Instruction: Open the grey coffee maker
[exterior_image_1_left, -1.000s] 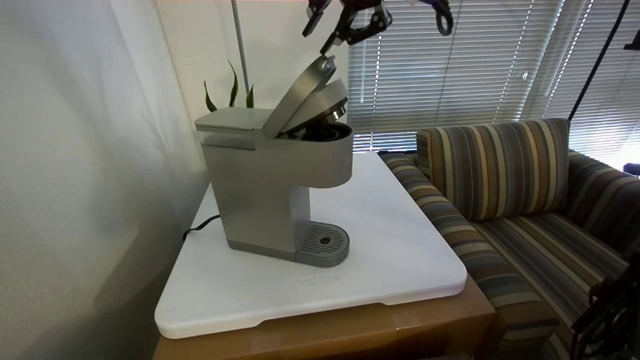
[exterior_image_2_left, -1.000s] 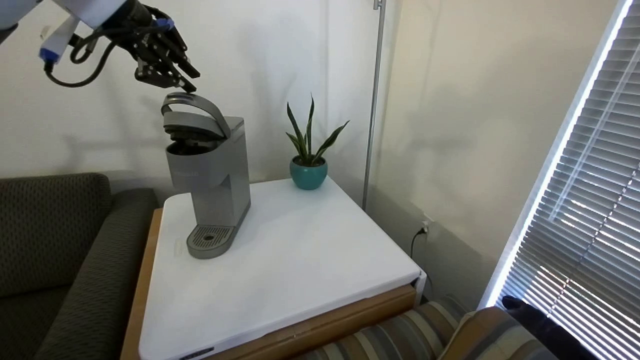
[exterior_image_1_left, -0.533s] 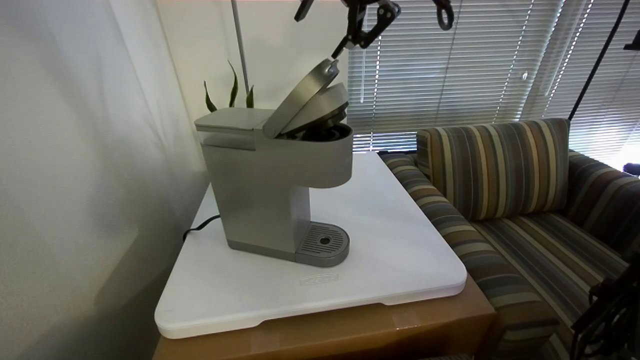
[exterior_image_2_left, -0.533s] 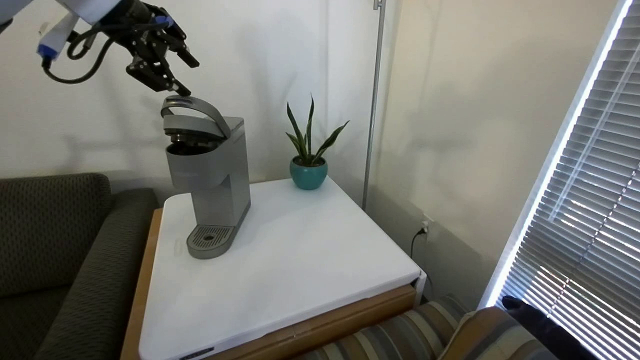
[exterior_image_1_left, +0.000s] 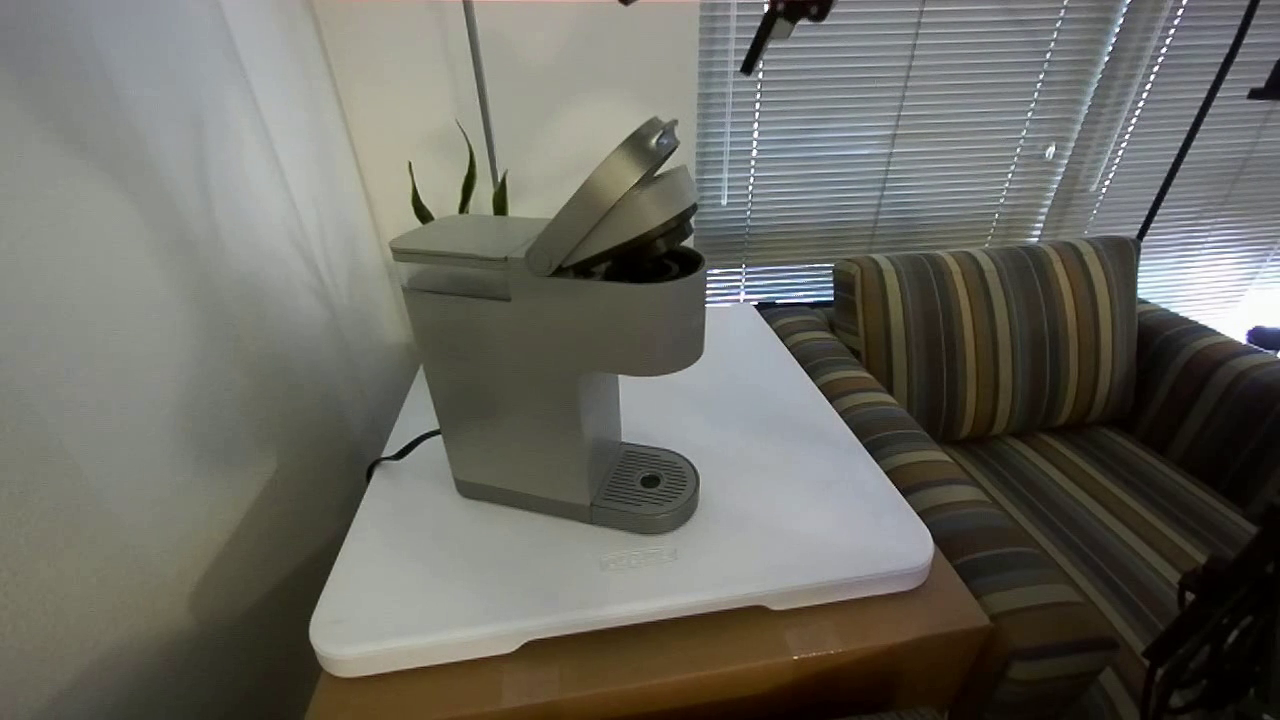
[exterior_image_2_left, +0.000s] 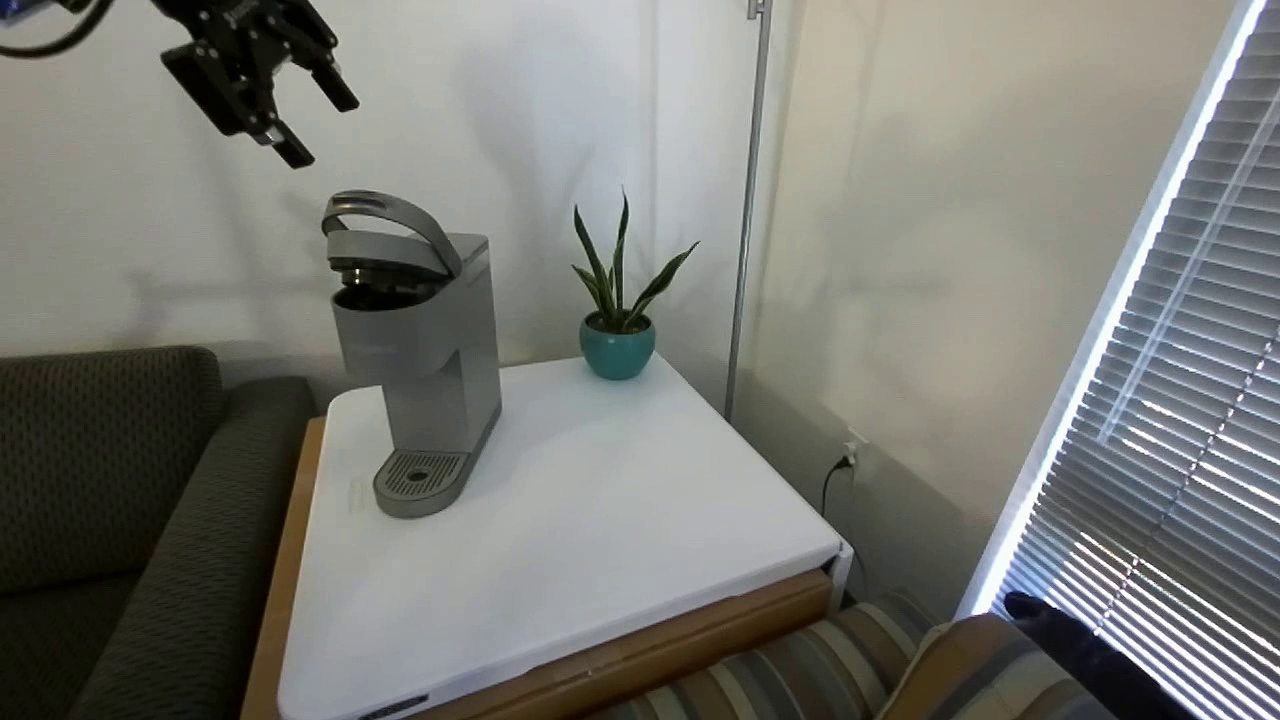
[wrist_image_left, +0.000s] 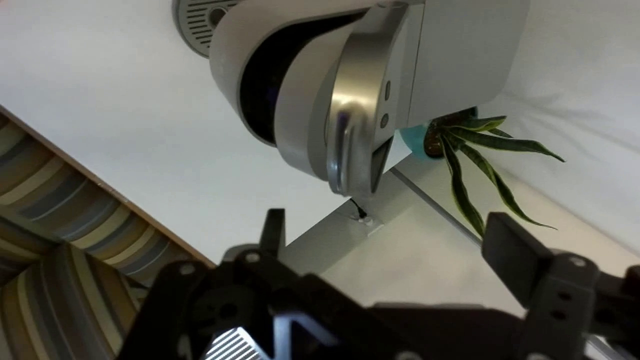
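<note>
End effector (exterior_image_2_left: 324, 130) spread, holding nothing; grey coffee maker (exterior_image_1_left: 515, 400) stands below me on the desk (exterior_image_1_left: 790, 490), lid (exterior_image_1_left: 640, 207) part-raised, front edge (exterior_image_1_left: 662, 132) nearest me. Any further lift likely starts there.

The coffee maker (exterior_image_1_left: 510, 390) is grey — pot (exterior_image_2_left: 617, 352) teal — armchair (exterior_image_1_left: 1070, 490) striped.

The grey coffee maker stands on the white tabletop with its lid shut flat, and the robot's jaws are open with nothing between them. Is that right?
Not the lid: it is tilted up, with the dark brew chamber showing beneath it in both exterior views. The rest holds: grey coffee maker on the white tabletop, jaws open with nothing between them.
</note>
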